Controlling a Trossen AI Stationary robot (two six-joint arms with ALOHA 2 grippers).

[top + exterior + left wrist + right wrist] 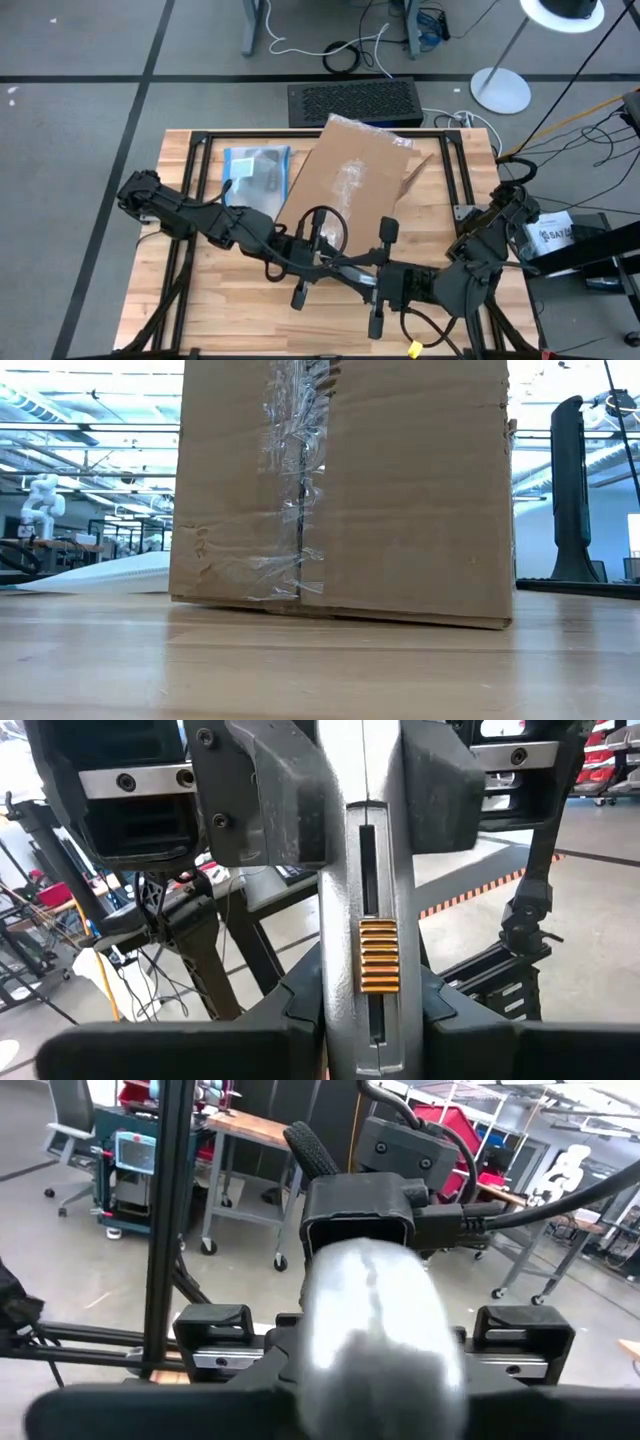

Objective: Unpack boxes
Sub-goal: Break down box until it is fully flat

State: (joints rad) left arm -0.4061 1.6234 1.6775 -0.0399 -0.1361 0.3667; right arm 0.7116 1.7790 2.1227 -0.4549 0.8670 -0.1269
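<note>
Cardboard fills most of what we see: the box lies flat at the table's far middle, its long axis running slantwise from the black grille-topped unit toward the grippers. Just on its near side we find the left gripper and right gripper, folded together and about equally near it. The left gripper's fingers are nearly closed on a silver tool, but we cannot tell how the right gripper's stand.

Brown taped box, angled, table's far-center
</note>
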